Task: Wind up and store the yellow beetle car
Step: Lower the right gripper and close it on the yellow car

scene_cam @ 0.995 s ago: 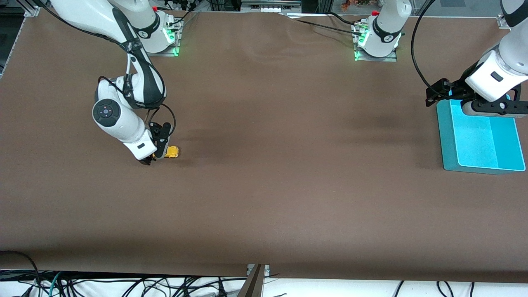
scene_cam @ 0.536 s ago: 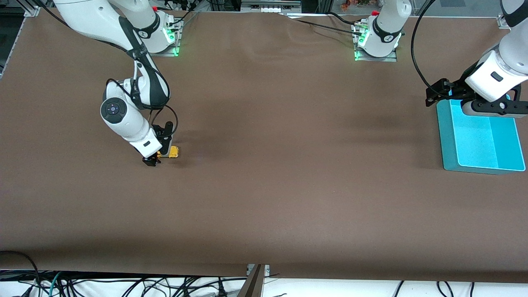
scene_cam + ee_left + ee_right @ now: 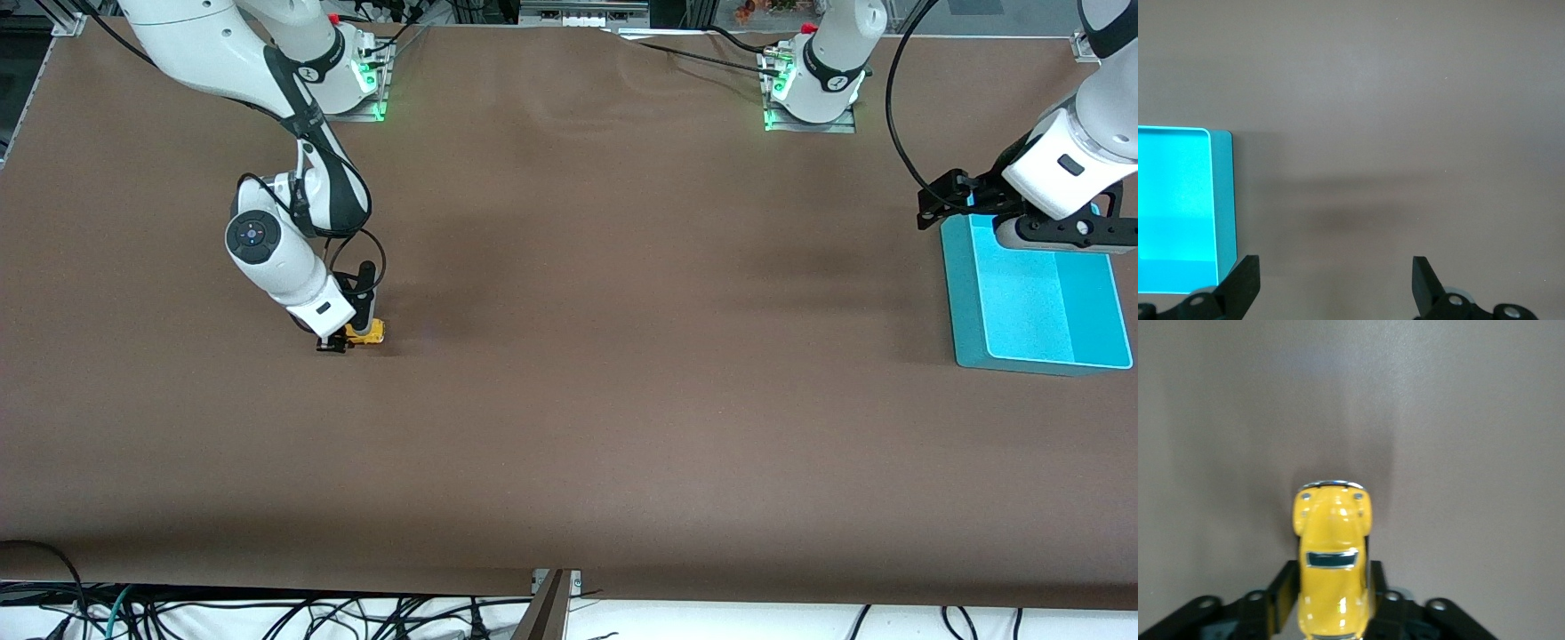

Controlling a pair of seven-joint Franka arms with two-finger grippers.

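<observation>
**Car gripped on the table, bin open at the left arm's end**

Toward the right arm's end of the table, the car stands on its wheels on the brown cover. The right gripper is down at the table and clenched on it: in the right wrist view the two black fingers press against both sides of the yellow body, at its rear half. The nose of the car, with the chrome bumper, sticks out past the fingertips. A dark window shows on the roof line.

At the left arm's end lies a turquoise bin. It is a shallow rectangular tray with a bright inner floor, and nothing shows inside the part that is visible; the arm's hand covers the edge nearest the bases. The bin is well apart from the car.

The left gripper waits over that edge of the bin. Its fingers stand wide apart and hold nothing, with bare table between them in the left wrist view, and the bin's corner is beside one of them.
</observation>
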